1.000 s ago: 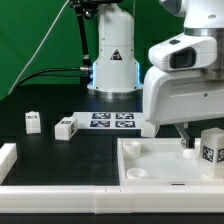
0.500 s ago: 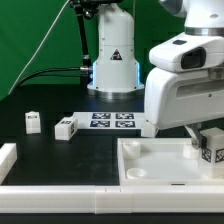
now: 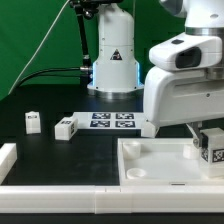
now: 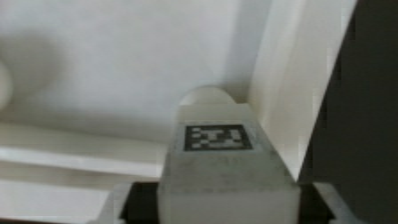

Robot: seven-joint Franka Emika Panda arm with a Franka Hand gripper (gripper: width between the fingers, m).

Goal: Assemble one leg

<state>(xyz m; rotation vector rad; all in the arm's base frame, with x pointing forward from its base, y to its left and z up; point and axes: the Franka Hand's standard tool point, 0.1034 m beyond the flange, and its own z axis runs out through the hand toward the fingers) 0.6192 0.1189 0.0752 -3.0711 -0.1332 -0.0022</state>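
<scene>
My gripper [image 3: 212, 137] is shut on a leg [image 3: 212, 148], a small white block with a black-and-white tag, held low over the right part of the large white tray [image 3: 150, 170]. In the wrist view the leg [image 4: 217, 150] fills the space between my fingers [image 4: 139, 200], with its tagged face showing, and its tip is by the tray's raised wall [image 4: 285, 70]. Whether it touches the tray I cannot tell. Two more legs [image 3: 33, 121] [image 3: 65, 127] lie on the black table at the exterior view's left.
The marker board [image 3: 112, 121] lies behind the tray, in front of the arm's white base [image 3: 112, 60]. Another white block [image 3: 148, 127] sits by the board's right end. A white frame piece [image 3: 6, 160] borders the front left.
The gripper has closed on the leg, over the tray's right side. Its height has stayed the same.
</scene>
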